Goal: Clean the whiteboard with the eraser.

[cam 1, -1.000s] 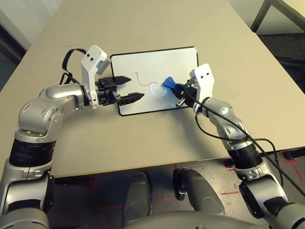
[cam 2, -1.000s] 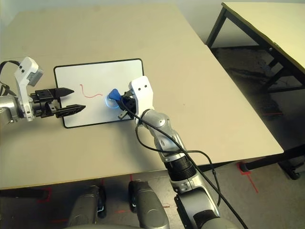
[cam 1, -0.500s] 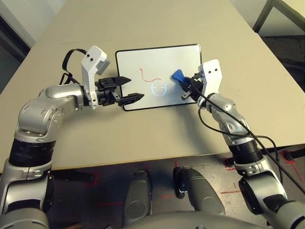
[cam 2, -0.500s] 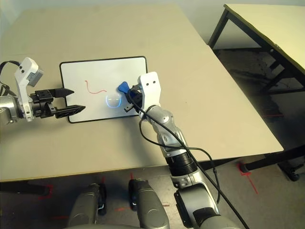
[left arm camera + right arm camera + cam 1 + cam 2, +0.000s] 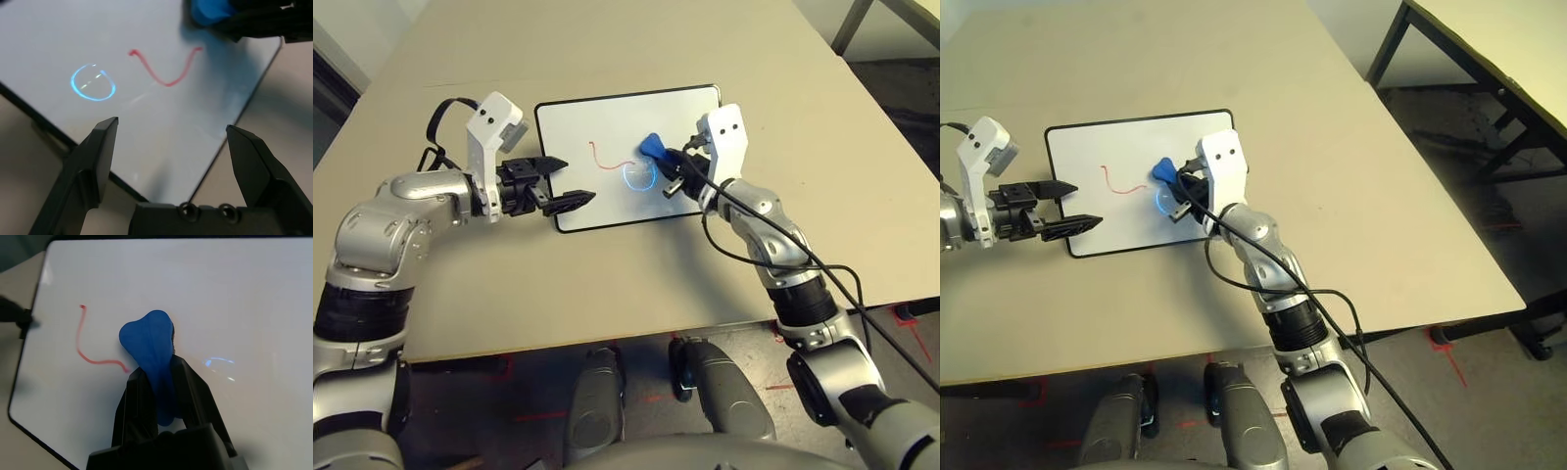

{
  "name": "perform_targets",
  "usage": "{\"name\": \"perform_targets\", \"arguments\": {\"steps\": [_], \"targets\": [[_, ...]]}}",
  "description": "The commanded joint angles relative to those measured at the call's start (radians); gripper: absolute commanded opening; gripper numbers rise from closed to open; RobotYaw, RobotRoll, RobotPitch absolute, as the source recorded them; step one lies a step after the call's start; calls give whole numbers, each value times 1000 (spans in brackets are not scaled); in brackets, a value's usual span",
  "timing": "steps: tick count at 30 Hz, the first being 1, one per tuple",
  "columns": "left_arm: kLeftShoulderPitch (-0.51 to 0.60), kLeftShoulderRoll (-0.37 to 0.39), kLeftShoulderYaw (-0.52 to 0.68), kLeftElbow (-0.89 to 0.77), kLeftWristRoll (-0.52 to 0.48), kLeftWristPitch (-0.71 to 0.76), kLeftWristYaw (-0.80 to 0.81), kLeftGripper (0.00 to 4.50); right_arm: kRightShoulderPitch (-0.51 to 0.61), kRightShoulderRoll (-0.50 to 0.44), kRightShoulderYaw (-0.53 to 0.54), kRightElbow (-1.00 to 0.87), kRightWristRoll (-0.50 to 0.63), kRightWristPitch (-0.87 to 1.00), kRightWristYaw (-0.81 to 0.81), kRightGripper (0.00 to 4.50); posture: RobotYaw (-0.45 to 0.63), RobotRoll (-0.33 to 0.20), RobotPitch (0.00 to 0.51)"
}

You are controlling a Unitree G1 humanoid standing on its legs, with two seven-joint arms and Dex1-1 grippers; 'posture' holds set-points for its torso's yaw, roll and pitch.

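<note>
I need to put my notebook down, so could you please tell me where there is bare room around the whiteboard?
The beige table is bare between its near edge and the black-framed whiteboard, and beyond the board's far edge. It is crowded at the board's right part, where the right gripper holds the blue eraser.

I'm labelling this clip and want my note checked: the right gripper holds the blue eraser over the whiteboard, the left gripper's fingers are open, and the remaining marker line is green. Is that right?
Not quite: the marker line is red, as the right wrist view shows. The rest of your note stands.
</note>
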Motion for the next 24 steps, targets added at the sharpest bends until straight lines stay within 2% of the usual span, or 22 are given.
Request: {"name": "perform_targets", "arguments": {"steps": [1, 11, 24], "targets": [[-6, 36, 27, -4, -1, 17, -15, 4500, 1, -6, 59, -19, -2, 4, 44, 618, -39, 0, 212], [-12, 58, 44, -1, 0, 24, -14, 4500, -41, -21, 145, 81, -26, -32, 131, 618, -19, 0, 212], [0, 32, 45, -26, -12, 36, 4, 4500, -205, -2, 91, 227, -35, -95, 126, 617, -16, 0, 207]]}}
